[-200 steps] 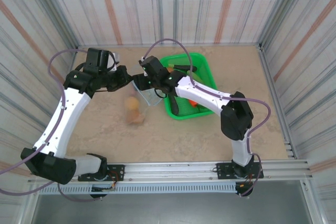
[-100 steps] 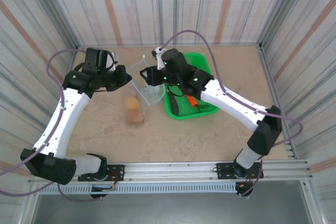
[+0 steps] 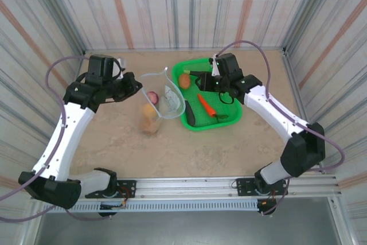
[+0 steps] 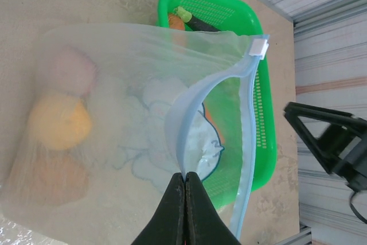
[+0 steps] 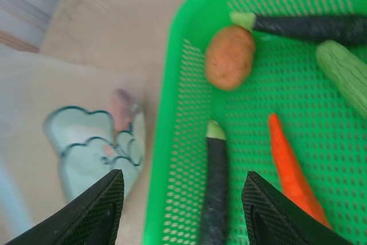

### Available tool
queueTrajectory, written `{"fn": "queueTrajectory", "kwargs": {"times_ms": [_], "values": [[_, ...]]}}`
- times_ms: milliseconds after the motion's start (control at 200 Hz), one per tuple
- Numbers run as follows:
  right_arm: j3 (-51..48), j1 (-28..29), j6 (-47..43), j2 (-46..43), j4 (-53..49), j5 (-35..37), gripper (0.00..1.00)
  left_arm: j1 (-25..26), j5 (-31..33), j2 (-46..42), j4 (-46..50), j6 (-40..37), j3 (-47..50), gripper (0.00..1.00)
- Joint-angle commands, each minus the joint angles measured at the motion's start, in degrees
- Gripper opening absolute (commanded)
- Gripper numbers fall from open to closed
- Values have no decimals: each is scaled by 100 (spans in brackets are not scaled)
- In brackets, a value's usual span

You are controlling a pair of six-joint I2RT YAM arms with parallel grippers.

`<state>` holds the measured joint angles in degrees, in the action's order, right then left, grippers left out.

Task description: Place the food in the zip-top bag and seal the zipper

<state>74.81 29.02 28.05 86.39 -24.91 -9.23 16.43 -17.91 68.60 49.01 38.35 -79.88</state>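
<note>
Right gripper (image 5: 183,177) back over basket (image 4: 265,142), fingers apart, left gripper (image 4: 184,179) pinching bag (image 4: 114,113)

basket (image 5: 258,101): bright green mesh | zip-top bag (image 4: 143,61): clear, pale blue cartoon print | carrot (image 5: 289,162): orange | potato (image 5: 229,57): orange-brown | tabletop (image 3: 183,153): mottled beige | walls (image 3: 172,4): grey-white stripes, rust bands

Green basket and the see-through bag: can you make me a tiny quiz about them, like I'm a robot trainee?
1. True or false: the left gripper pinches the mouth edge of the zip-top bag.
2. Where is the carrot? A in the zip-top bag, B in the green basket, C in the left gripper.
3. Fill in: the jaws of the right gripper are ____ above the green basket.
Key: 1 true; 2 B; 3 open.
</note>
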Motion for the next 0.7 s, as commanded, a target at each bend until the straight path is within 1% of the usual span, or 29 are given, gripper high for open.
{"fn": "queueTrajectory", "kwargs": {"times_ms": [0, 60, 140, 230, 301, 396, 481, 576, 696], "values": [[-9, -202, 177, 469, -55, -378, 59, -52, 93, -175, -196, 157, 181, 0], [169, -263, 235, 822, -14, -484, 60, -56, 89, -153, -207, 166, 225, 0], [522, -299, 296, 1344, 3, -578, 65, -52, 62, -102, -223, 218, 266, 0], [947, -335, 373, 1945, 27, -580, 67, -52, 51, -75, -296, 329, 362, 0], [1211, -344, 486, 2342, 161, -640, 69, -52, 159, -39, -288, 366, 355, 0], [1603, -345, 641, 2845, 327, -727, 78, -61, 296, -14, -244, 375, 305, 0], [1967, -359, 758, 3276, 391, -761, 82, -61, 299, 43, -245, 362, 214, 0], [2448, -349, 822, 3732, 265, -713, 83, -62, 296, 155, -144, 306, 71, 0], [2752, -375, 994, 4166, 368, -829, 86, -64, 333, 208, -125, 294, 20, 0]]}}
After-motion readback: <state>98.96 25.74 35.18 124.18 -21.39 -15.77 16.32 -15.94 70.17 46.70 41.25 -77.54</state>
